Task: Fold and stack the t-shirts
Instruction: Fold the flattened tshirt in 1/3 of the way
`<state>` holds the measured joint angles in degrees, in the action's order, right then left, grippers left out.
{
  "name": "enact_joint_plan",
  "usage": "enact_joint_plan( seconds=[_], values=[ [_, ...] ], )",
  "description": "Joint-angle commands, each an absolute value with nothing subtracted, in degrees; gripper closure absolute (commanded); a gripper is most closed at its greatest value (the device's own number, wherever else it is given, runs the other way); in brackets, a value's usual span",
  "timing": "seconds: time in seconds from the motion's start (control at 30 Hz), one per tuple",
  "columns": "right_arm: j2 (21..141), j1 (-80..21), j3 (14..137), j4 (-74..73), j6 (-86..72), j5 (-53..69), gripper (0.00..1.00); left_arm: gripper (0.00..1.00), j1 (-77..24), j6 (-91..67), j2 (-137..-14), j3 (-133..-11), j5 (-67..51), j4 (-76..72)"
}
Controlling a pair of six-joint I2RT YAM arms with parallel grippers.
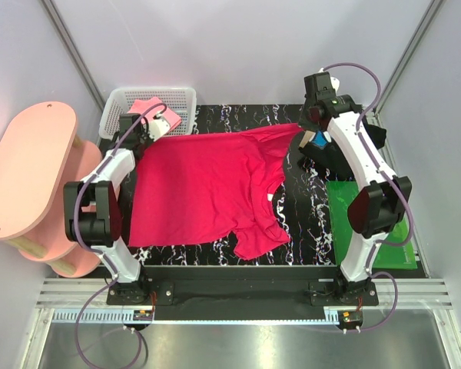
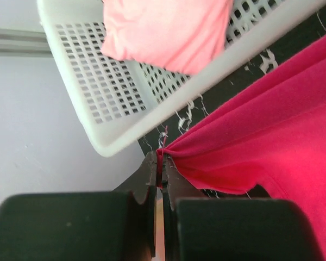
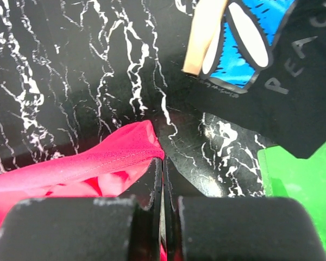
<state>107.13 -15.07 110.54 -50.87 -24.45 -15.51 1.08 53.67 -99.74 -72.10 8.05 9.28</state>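
- Far left of the basket (image 1: pixel 107 115), a pink stand (image 1: pixel 31 177) sits idle. Inside the basket lies one pink shirt (image 1: pixel 146 106).
- Right at the basket's near rim, the left hand (image 2: pixel 162 166) is pressed together, pinching a corner of the red t-shirt (image 1: pixel 200 184). It looks like the hem end.
- From that corner the red t-shirt spreads fairly flat over the tabletop (image 1: pixel 307 200), to the right of the basket and nearer the arms. Its long axis runs left to right, hem on the basket side, collar and sleeves away from it.
- Well right of the basket, the right hand (image 3: pixel 163 163) is clamped too, nipping the edge of the far sleeve. So the shirt's far edge is strung between both hands, with the cloth lying on the near side of each.
- My read: the coming fold has to carry that far edge toward the arms' bases, both hands moving together, neither one nearer the cloth than the other.
- Farthest right from the basket, a bunched-up black shirt with a blue print lies just beside the right hand, at the far end of the green mat (image 1: pixel 353 207).
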Motion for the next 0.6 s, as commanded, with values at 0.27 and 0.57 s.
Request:
enact_joint_plan(
  seconds=[0.27, 0.57],
  values=[
    [92.29, -17.57, 90.63, -47.29, -28.3, -9.67, 1.0, 1.0, 2.29, 57.48, -92.02, -56.26, 13.54, 0.18],
    [88.07, -23.73, 74.82, -46.14, -31.73, -7.21, 1.0, 1.0, 2.81, 55.9, -89.21, -50.1, 12.04, 1.49]
  ],
)
